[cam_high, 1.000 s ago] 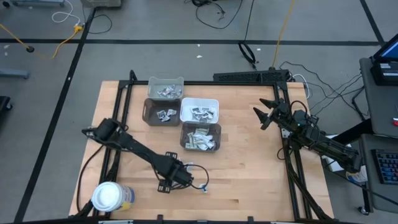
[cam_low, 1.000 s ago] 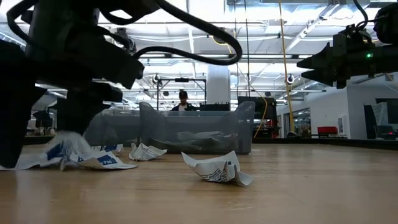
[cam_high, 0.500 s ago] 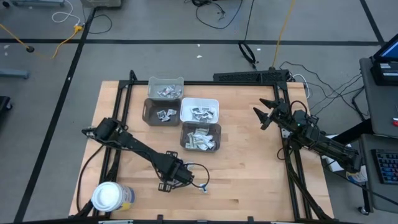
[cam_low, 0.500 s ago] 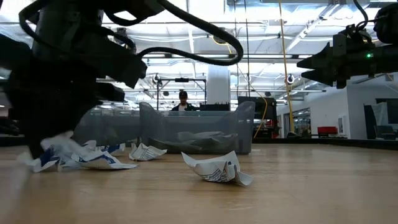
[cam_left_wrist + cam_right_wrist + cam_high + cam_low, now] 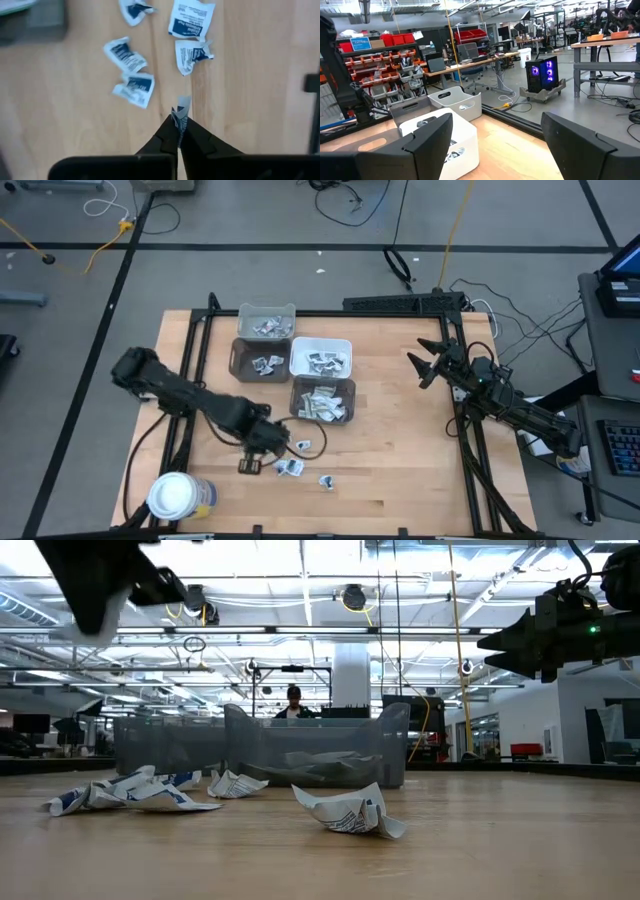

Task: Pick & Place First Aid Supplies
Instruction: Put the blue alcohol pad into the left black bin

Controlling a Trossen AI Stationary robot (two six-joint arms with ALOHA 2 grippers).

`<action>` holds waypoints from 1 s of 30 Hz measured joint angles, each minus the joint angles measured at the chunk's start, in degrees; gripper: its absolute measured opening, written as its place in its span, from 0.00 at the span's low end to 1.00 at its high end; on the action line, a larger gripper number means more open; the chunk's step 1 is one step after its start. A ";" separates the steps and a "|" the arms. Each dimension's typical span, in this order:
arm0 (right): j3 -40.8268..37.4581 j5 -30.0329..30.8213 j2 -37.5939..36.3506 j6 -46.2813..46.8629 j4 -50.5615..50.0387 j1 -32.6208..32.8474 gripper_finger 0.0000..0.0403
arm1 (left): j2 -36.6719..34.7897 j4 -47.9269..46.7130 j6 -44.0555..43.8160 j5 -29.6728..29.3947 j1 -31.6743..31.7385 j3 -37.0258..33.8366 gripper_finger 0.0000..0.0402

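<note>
The wooden surface (image 5: 400,470) carries four bins in a cluster toward its far edge: a grey bin (image 5: 266,321), a dark bin (image 5: 260,361), a white bin (image 5: 320,357) and a second dark bin (image 5: 322,400), each already holding packets. A white-lidded jar (image 5: 172,496) stands at the near left corner.

The left gripper (image 5: 179,131) hangs above the surface just in front of the bins, its fingers pressed together on a small white packet with blue print (image 5: 181,113), which stands on edge between the tips and is lifted clear of the wood. The nearest bin, the second dark one, lies a short way beyond and to the right of this gripper, so the carry looks short, and the left arm is by far the nearer one.

The right gripper (image 5: 428,362) waits well apart on the right side, fingers spread wide and holding nothing.

Loose packets (image 5: 291,466) remain on the wood below the left gripper: crumpled, white with dark blue print, lying at mixed angles.
</note>
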 joint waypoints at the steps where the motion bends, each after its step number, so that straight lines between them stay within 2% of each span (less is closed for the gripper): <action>1: 0.01 0.00 0.01 0.00 -0.01 0.00 0.74 | -1.30 -0.33 -0.58 -0.04 0.04 0.00 0.02; 8: -0.01 0.02 0.02 0.00 0.00 -0.02 0.74 | -5.08 -2.75 -2.34 -0.02 0.57 0.02 0.01; 12: 0.01 0.00 0.01 0.00 0.00 0.00 0.74 | -5.34 -3.39 -3.87 0.02 5.22 0.02 0.03; 18: -0.01 0.00 0.02 0.00 0.00 0.00 0.74 | -5.32 -3.44 -1.11 2.90 18.03 0.02 0.01; 30: 0.01 0.01 0.01 0.00 0.00 0.00 0.74 | -5.30 -3.36 8.65 3.02 46.97 0.02 0.03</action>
